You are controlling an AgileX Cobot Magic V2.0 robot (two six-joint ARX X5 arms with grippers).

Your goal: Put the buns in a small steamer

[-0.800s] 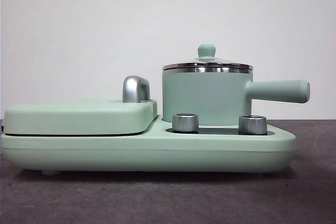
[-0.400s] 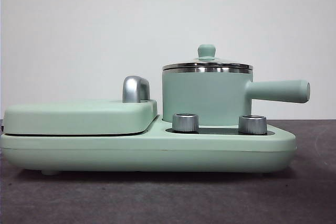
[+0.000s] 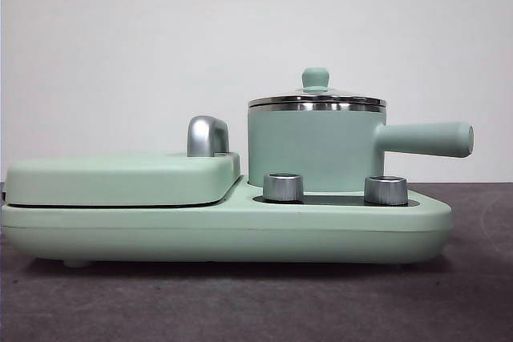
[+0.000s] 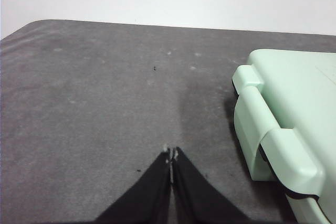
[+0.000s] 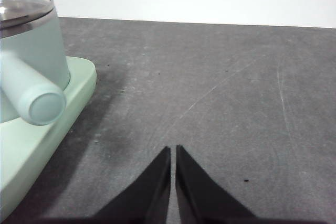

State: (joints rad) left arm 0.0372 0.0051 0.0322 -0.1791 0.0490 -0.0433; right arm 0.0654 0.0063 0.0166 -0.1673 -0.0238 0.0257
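A: Steamer [image 3: 316, 148] position is asked for first.

B: It is seated on the right half of a mint-green cooker base [image 3: 224, 226], with its glass lid [image 3: 316, 98] closed and the green knob [image 3: 315, 78] on top. Its long handle [image 3: 425, 138] is pointed toward three o'clock in the front view. Two silver dials [image 3: 283, 187] are set on the base just in front of the pot.

A: And the left half of the base?

B: It is covered by a flat hinged cover [image 3: 120, 179], with a chrome handle [image 3: 207, 135] raised at its right edge, at about nine o'clock from the pot.

A: Buns?

B: None are shown in any view, so their place cannot be told.

A: What is reported for the left gripper [image 4: 170, 157]?

B: Its jaws are pressed together with nothing between them, above the grey table [image 4: 94, 103], and the hinged end of the cover [image 4: 283, 129] is seen near it.

A: The right gripper [image 5: 172, 153]?

B: Its jaws are also nearly together and nothing is held. It is kept over bare table [image 5: 236, 93], well apart from the steamer [image 5: 29, 45], whose handle end [image 5: 46, 106] is turned toward it.
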